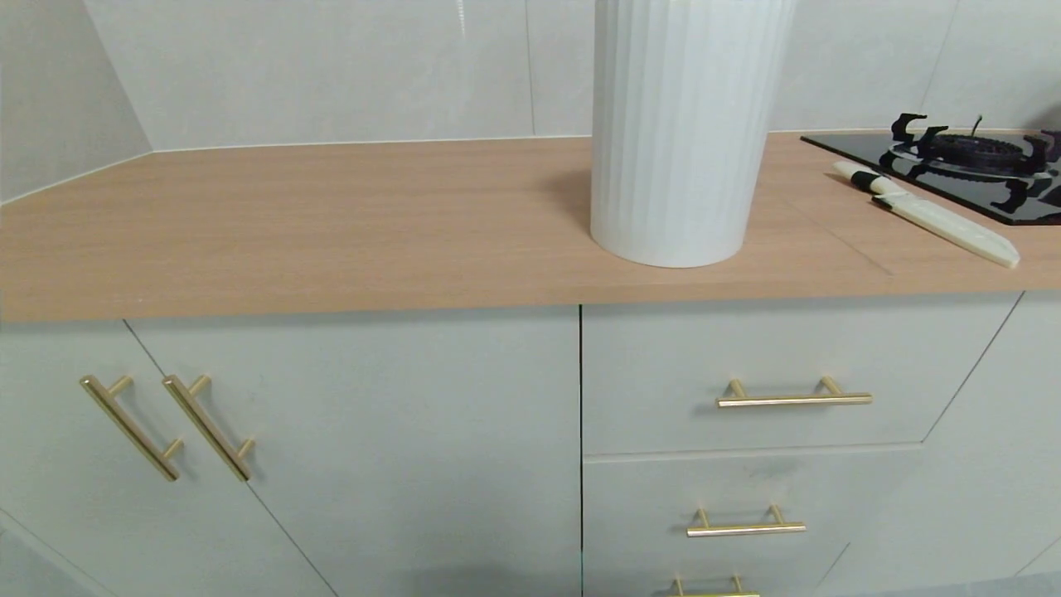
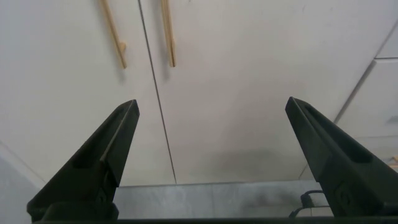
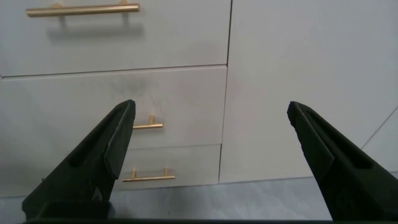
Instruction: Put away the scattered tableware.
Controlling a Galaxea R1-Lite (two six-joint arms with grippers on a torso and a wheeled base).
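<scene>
Wooden countertop (image 1: 331,224) runs under a tiled wall, and I see the knife (image 1: 928,211) lying flat at its right end, right along the left edge of the black hob (image 1: 970,153) and apart from the tall white ribbed canister (image 1: 680,133). My left gripper (image 2: 211,104) hangs low, fingers spread wide, facing the 2 cabinet doors (image 2: 249,93). My right gripper (image 3: 210,106), equally spread and holding nothing, faces the drawers (image 3: 112,99).

The left gripper (image 2: 211,101), spread wide, faces pale cabinet doors (image 2: 249,81) bearing two gold handles (image 2: 168,34) above grey floor (image 2: 217,199).
</scene>
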